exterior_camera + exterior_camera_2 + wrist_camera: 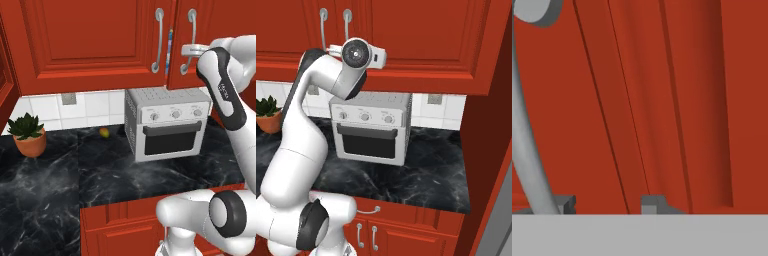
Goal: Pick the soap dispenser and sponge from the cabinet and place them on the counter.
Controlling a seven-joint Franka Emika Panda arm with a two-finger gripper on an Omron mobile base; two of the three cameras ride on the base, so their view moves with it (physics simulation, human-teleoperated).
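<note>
Gripper [607, 202] sits right up against the cabinet [90, 40] door, jaws partly apart with nothing between them, the curved silver handle [527, 145] just beside one fingertip. Doors look nearly shut, but soap dispenser and sponge are partly visible through the gap. That handle's probably rigid and slick, so the middle of the bar looks like the spot to grab.

Quick count: one red wooden wall cabinet [95, 45] run with two curved silver bar handles [159, 41] up top, one black marble-look table [55, 175], one silver toaster oven [167, 122] with three round knobs [175, 114], one spiky green plant in a terracotta pot [29, 134], one small round yellow-red fruit [104, 132], one grey wall outlet [69, 99]. Right-side camera adds another outlet [434, 99] and three silver handles on the lower red cabinets [368, 232].
</note>
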